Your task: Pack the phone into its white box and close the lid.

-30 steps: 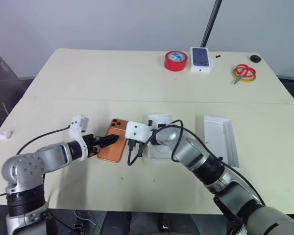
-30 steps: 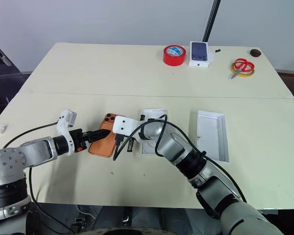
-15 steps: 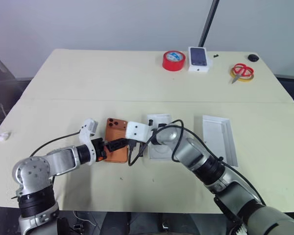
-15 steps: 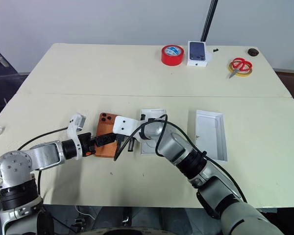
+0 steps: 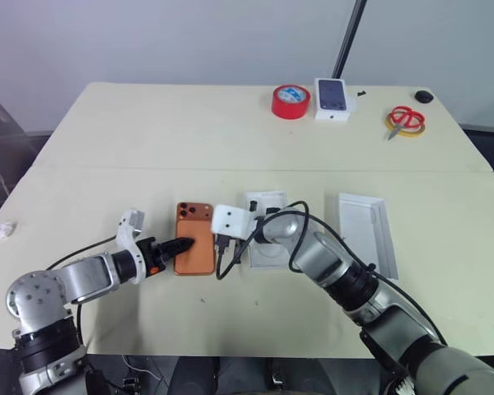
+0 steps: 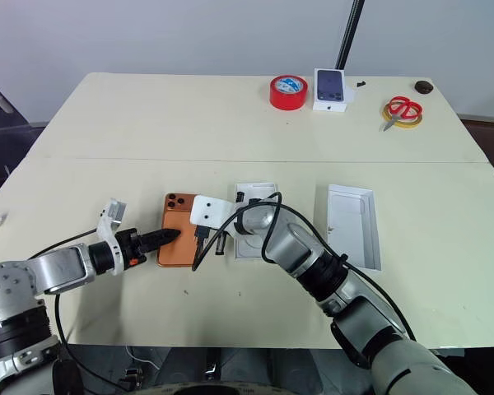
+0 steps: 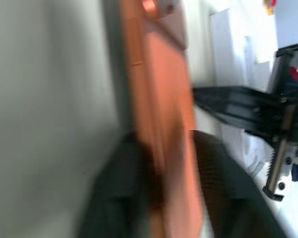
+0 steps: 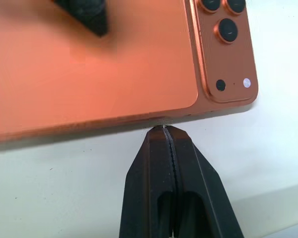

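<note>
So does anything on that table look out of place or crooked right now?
Nothing looks damaged or spilled. The phone lies camera side up on the table, squared up. The left gripper reaches over its back, and the shut right gripper touches its long edge. The white box sits beside it.

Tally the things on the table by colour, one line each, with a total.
White: 4 (box, lid, small box, scrap)
Orange: 1 (phone)
Red: 2 (tape, scissors)
Black: 1 (cap)
Yellow: 1 (tape)
Total: 9
</note>
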